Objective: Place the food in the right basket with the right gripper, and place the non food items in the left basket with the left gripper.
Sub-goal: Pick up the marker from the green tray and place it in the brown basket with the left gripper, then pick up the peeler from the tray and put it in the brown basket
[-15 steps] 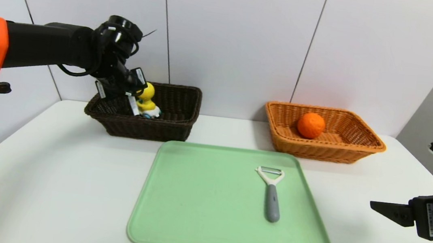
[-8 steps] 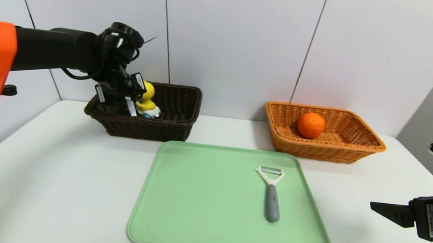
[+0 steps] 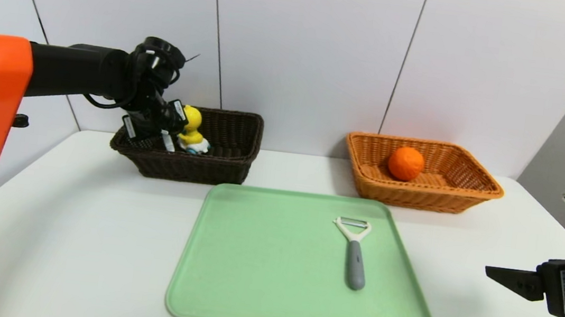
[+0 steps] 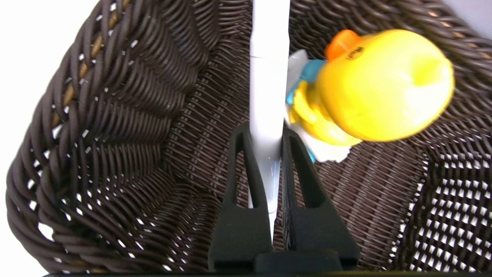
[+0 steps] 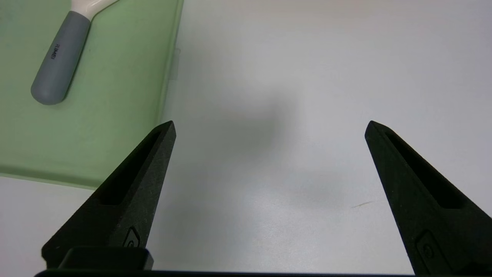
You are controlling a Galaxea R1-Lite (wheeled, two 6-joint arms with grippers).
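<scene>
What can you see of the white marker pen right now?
The white marker pen is a slim, smooth, plastic-looking white barrel with a step partway along. The left gripper is shut on it, one black finger on each side, holding it over the inside of the dark brown basket. It points away from the gripper, close beside the yellow duck toy; whether they touch is unclear. Its far end is out of view.

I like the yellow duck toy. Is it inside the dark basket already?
Yes, inside. The yellow duck toy sits on the dark brown wicker basket's woven floor, walls around it.
</scene>
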